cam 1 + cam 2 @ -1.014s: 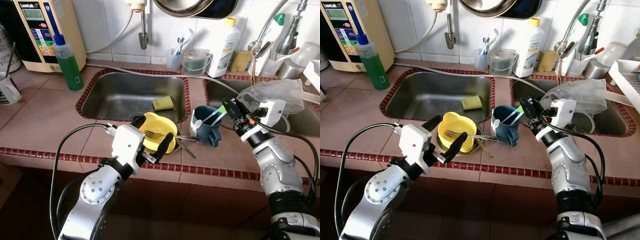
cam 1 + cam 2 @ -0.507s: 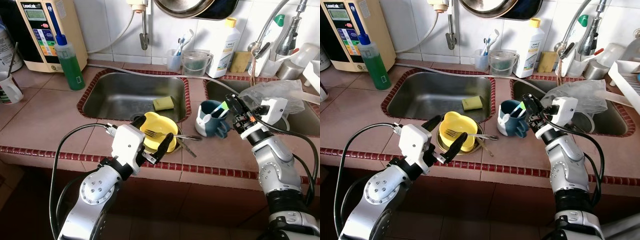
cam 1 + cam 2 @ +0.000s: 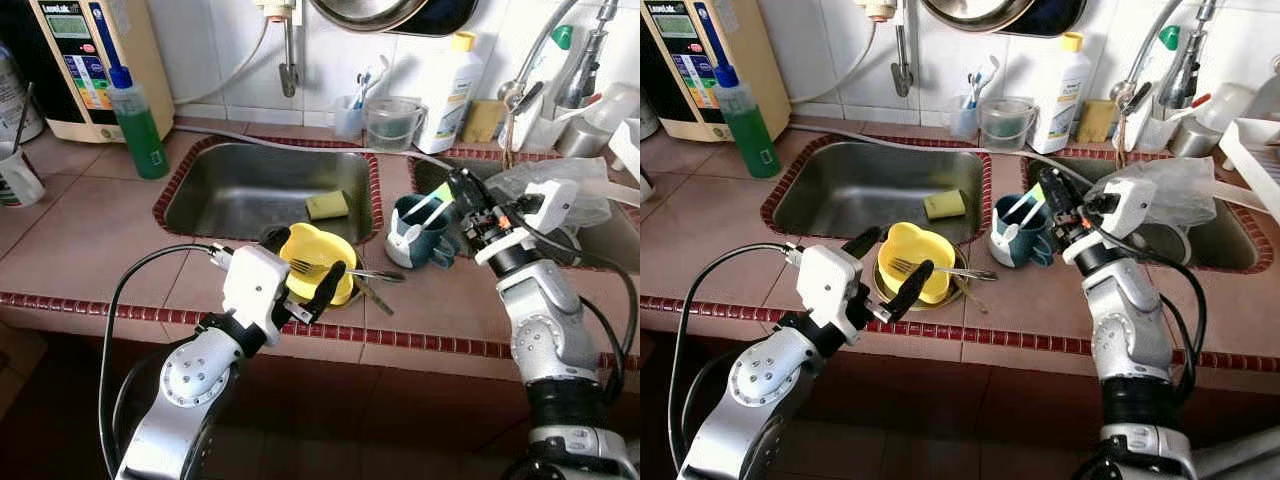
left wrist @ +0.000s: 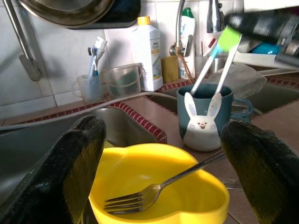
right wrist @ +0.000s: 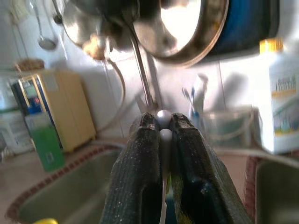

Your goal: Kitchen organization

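Near the counter's (image 3: 90,230) front edge, the left gripper (image 3: 305,270) has its fingers spread wide, one on each side of the yellow bowl (image 3: 316,262) without touching it. The bowl sits on a plate between the front edge and the left sink (image 3: 262,192), and a fork (image 3: 340,270) lies in it with its handle pointing out toward the mug (image 3: 416,232). The mug is dark teal with a white rabbit on its side, and it stands on the strip of counter between the two sinks. The right gripper (image 3: 462,200) is above the mug's rim, its fingers pressed together on the white handles of the utensils (image 3: 425,208) that stand in the mug. A sponge (image 3: 326,205) lies in the left sink at its right side. At the counter's far left stands a green soap bottle (image 3: 135,120), and a white bottle (image 3: 445,82) stands against the back wall.
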You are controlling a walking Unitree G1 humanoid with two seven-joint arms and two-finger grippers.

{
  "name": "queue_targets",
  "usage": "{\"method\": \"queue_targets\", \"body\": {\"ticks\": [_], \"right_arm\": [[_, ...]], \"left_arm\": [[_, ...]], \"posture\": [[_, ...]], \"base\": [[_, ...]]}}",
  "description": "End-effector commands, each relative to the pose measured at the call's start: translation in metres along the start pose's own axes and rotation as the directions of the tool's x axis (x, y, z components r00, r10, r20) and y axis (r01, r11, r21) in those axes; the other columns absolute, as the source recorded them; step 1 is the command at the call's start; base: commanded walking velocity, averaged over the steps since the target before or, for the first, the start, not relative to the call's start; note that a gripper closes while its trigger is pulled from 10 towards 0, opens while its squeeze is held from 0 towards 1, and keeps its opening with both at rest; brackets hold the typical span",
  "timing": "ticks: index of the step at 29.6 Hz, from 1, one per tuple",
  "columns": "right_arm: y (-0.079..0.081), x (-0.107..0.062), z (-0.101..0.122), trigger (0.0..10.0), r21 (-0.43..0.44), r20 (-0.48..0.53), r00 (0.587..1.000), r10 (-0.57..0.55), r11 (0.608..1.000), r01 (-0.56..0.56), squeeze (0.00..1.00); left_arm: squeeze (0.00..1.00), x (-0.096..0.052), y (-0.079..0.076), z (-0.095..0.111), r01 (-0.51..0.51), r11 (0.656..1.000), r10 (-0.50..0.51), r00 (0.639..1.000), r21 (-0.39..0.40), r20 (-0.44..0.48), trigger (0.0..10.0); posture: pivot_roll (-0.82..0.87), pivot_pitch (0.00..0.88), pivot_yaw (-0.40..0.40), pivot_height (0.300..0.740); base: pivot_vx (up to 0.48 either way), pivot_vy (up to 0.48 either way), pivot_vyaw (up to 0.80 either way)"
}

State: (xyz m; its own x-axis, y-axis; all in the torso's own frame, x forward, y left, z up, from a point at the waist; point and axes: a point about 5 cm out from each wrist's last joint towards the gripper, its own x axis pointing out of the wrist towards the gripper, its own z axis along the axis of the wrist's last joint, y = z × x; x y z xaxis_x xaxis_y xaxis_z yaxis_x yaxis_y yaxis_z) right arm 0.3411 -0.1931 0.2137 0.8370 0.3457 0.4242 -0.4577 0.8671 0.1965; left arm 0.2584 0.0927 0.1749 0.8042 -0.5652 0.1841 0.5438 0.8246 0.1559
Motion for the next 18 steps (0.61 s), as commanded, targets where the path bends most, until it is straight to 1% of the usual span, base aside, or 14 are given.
{"method": "queue_targets", "body": {"ticks": [1,2,3,6,14,15,16,17,18], "right_arm": [[0.005,0.001,0.009,10.0,-0.007,0.027,1.000,0.015,1.000,-0.015,0.00],[0.007,0.001,0.012,10.0,-0.007,0.035,0.999,0.017,1.000,-0.017,0.00],[0.011,0.000,0.021,10.0,-0.010,0.057,0.998,0.020,1.000,-0.019,0.00],[0.015,-0.002,0.030,10.0,-0.016,0.076,0.997,0.015,1.000,-0.013,0.00],[0.025,-0.005,0.057,10.0,-0.076,0.146,0.989,0.017,0.997,-0.006,0.00],[0.029,-0.006,0.065,10.0,-0.103,0.166,0.986,0.021,0.995,-0.004,0.00],[0.029,-0.006,0.067,10.0,-0.115,0.170,0.985,0.018,0.993,0.001,0.00],[0.031,-0.006,0.071,10.0,-0.143,0.190,0.982,0.013,0.990,0.014,0.00],[0.031,-0.005,0.077,10.0,-0.219,0.219,0.976,-0.013,0.974,0.063,0.00]], "left_arm": [[0.00,0.001,0.004,0.002,-0.006,1.000,0.005,1.000,0.002,0.007,10.0],[0.00,0.001,0.005,0.003,-0.008,1.000,0.008,1.000,0.001,0.009,10.0],[0.00,0.003,0.009,0.004,-0.020,1.000,0.020,1.000,-0.007,0.016,10.0],[0.00,0.004,0.013,0.005,-0.032,0.999,0.032,0.999,-0.016,0.023,10.0],[0.00,0.007,0.024,0.009,-0.062,0.997,0.064,0.997,-0.036,0.041,10.0],[0.00,0.009,0.031,0.013,-0.080,0.996,0.082,0.995,-0.041,0.056,10.0],[0.00,0.010,0.032,0.014,-0.085,0.995,0.087,0.994,-0.044,0.061,10.0],[0.00,0.011,0.037,0.017,-0.099,0.994,0.102,0.992,-0.040,0.070,10.0],[0.00,0.013,0.046,0.021,-0.124,0.992,0.126,0.988,-0.036,0.086,10.0]], "posture": [[0.01,0.065,-0.001,0.740],[0.01,0.063,-0.003,0.740],[0.00,0.059,-0.004,0.740],[0.00,0.051,-0.003,0.740],[-0.02,0.038,0.000,0.740],[-0.02,0.037,0.001,0.740],[-0.02,0.037,0.001,0.740],[-0.02,0.034,0.001,0.740],[-0.02,0.032,0.001,0.740]], "base": [[0.000,0.000,0.00],[0.000,0.000,0.00],[0.000,0.000,0.00],[0.000,0.000,0.00],[0.000,0.000,0.00],[0.000,0.000,0.00],[0.000,0.000,0.00],[0.000,0.000,0.00],[0.000,0.000,0.00]]}}
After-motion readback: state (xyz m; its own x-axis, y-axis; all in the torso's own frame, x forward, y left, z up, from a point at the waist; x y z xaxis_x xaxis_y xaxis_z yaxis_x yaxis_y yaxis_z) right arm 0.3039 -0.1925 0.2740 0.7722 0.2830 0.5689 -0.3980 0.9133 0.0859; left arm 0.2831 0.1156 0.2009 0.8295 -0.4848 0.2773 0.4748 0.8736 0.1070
